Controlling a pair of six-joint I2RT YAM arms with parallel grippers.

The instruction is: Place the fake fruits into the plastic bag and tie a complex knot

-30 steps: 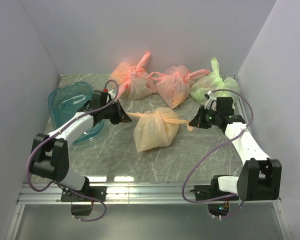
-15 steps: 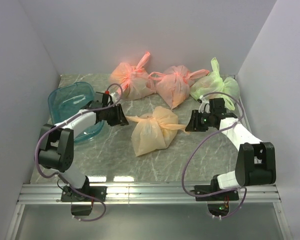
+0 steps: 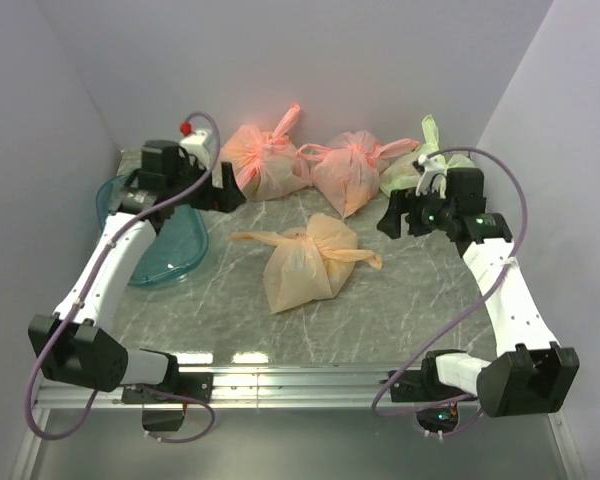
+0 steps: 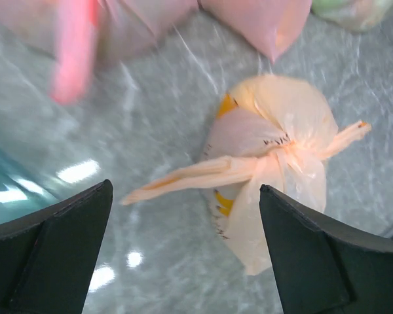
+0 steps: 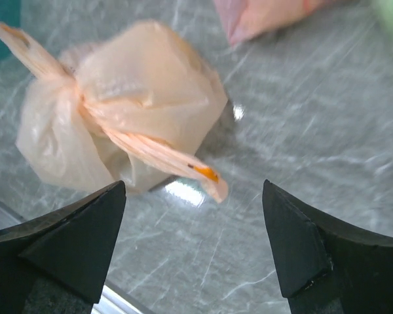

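Note:
The plastic bag (image 3: 305, 262), pale orange with banana prints, lies knotted on the marble table (image 3: 230, 310). Its two handle tails stick out left and right and lie free. The fake fruits are hidden; the bag bulges but nothing inside can be made out. My left gripper (image 3: 228, 190) hangs open above and to the back left of the bag, holding nothing. In the left wrist view the plastic bag (image 4: 275, 144) sits beyond the open left gripper (image 4: 183, 261). My right gripper (image 3: 391, 216) is open to the bag's right, well apart from it. The plastic bag (image 5: 131, 104) lies ahead of the open right gripper (image 5: 193, 242).
Two pinker knotted bags (image 3: 265, 160) (image 3: 348, 170) and a light green bag (image 3: 430, 170) stand along the back wall. A teal bowl (image 3: 155, 255) sits at the left under my left arm. Walls close in on both sides.
Both grippers have opened and let go of the bag's handle tails. Both have lifted and drawn away, the left to the back left, the right to the back right. The bag settled.

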